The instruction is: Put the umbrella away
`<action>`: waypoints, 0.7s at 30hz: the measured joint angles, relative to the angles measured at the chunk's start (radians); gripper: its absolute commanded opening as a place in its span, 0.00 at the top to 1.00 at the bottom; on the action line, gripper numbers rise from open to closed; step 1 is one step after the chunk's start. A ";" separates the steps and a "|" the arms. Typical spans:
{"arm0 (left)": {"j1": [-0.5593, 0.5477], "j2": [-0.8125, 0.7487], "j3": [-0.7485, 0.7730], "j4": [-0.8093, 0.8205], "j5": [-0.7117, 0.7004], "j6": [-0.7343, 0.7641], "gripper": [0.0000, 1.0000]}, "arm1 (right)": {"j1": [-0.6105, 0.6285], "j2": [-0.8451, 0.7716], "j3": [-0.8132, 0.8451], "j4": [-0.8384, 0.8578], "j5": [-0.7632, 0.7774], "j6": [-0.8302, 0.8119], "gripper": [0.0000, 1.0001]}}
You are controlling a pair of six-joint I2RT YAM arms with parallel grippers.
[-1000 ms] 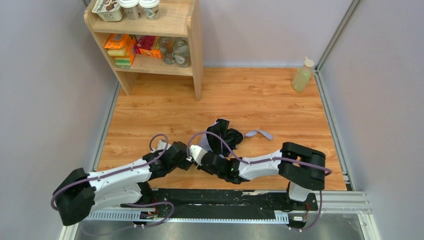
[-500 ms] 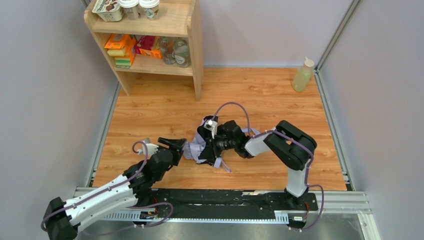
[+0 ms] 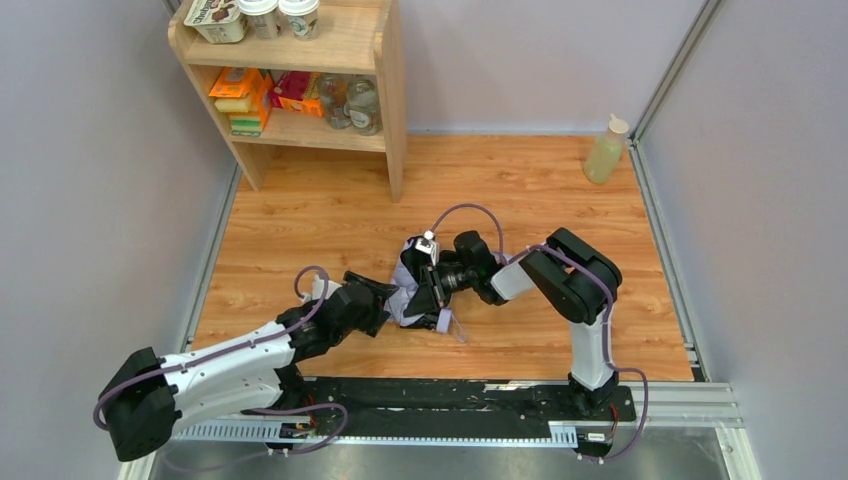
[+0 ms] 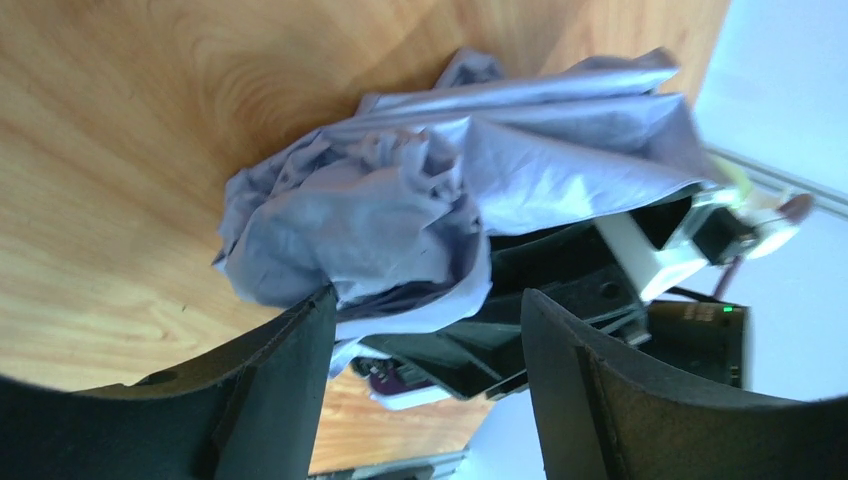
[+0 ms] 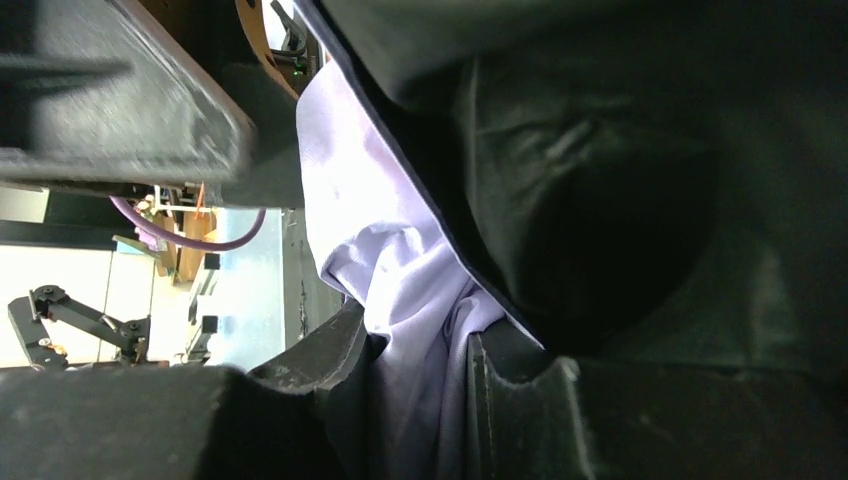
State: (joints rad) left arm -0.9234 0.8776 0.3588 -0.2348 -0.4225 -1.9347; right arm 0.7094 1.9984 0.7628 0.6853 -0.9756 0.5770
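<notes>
The umbrella [image 3: 404, 297] lies crumpled on the wooden floor, its pale lilac canopy bunched up with dark folds, and its strap [image 3: 450, 326] trails toward the near side. My right gripper [image 3: 428, 292] is shut on a fold of the lilac fabric [image 5: 420, 330], pinched between its fingertips. My left gripper [image 3: 384, 293] is open right beside the canopy on its left. In the left wrist view the fabric [image 4: 400, 200] bulges just past the open left gripper [image 4: 425, 335], with the right gripper's black body [image 4: 590, 270] behind it. The shaft and handle are hidden.
A wooden shelf unit [image 3: 385, 90] with jars and boxes stands at the back left. A pale green bottle [image 3: 604, 150] stands in the back right corner. Grey walls enclose the floor, and a metal rail [image 3: 660, 395] runs along the near edge.
The right arm turned its wrist while keeping hold of the umbrella. The left arm drew back, then came forward again up to the canopy's left side.
</notes>
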 measured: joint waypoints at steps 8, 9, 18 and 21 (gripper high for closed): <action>-0.039 0.064 0.140 -0.212 0.083 -0.043 0.24 | -0.004 -0.003 0.037 -0.092 -0.013 -0.020 1.00; -0.039 0.070 0.150 -0.220 0.080 -0.044 0.24 | -0.004 -0.007 0.039 -0.104 -0.010 -0.029 1.00; -0.026 0.280 0.126 -0.131 0.048 -0.059 0.23 | -0.004 -0.018 0.039 -0.134 0.002 -0.054 1.00; -0.022 0.362 0.113 -0.019 0.035 -0.061 0.23 | -0.009 -0.020 0.038 -0.147 0.003 -0.051 1.00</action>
State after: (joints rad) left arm -0.9451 1.2392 0.4713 -0.2539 -0.3874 -1.9961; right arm 0.7006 1.9785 0.8009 0.5381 -0.9730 0.5259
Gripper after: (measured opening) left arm 0.772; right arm 0.281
